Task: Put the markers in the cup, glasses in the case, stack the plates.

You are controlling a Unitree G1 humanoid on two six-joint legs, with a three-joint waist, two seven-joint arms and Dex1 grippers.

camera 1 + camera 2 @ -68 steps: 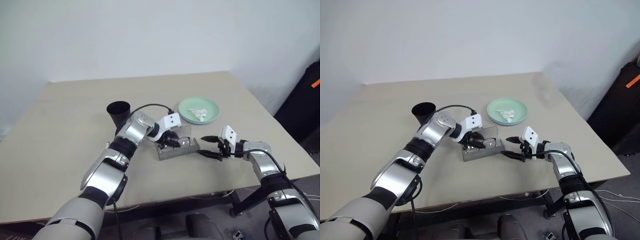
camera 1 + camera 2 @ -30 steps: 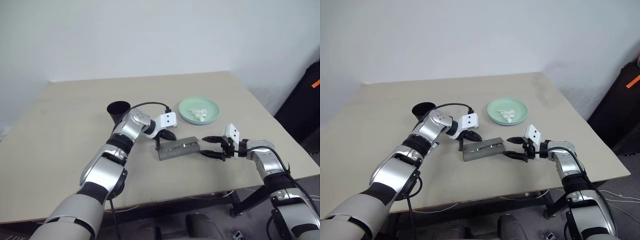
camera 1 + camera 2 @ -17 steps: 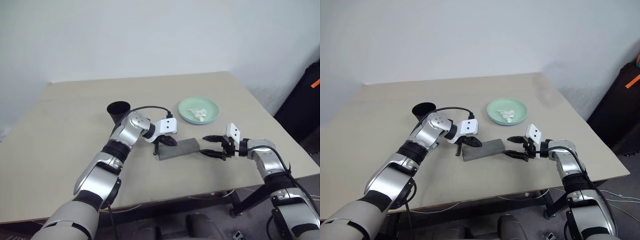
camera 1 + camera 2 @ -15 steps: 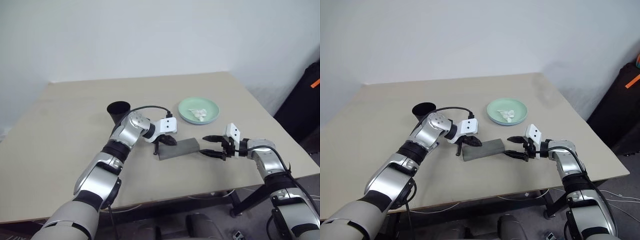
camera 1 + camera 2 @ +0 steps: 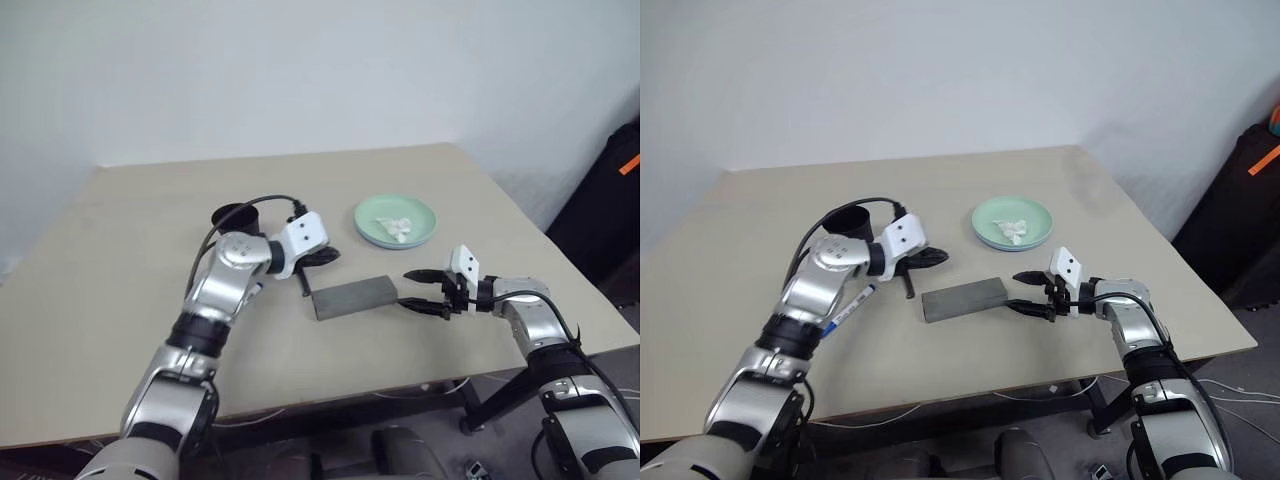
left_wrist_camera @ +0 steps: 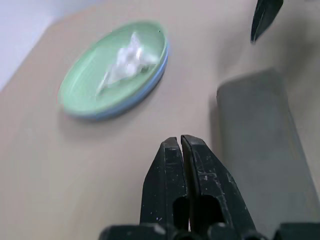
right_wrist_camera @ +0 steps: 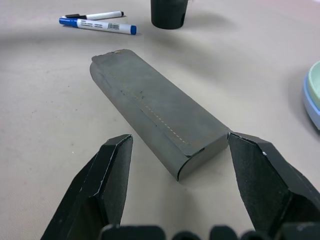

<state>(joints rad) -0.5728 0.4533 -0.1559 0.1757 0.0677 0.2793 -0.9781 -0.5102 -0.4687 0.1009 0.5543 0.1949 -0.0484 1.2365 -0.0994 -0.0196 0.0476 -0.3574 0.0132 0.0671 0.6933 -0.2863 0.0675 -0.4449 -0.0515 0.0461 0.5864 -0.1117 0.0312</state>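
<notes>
case (image 7: pixel 160 118) grey | plates (image 5: pixel 396 221) mint, light blue | cup (image 7: pixel 169 12) black

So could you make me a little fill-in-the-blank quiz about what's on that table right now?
1. The lid of the grey glasses case is ____.
2. The crumpled white tissue lies on the ____ plate.
3. The two markers lie on the table beside the black ____.
4. The right gripper's fingers stand ____ around the case's near end; the left gripper is shut.

Missing words: closed; mint green; cup; open
</notes>
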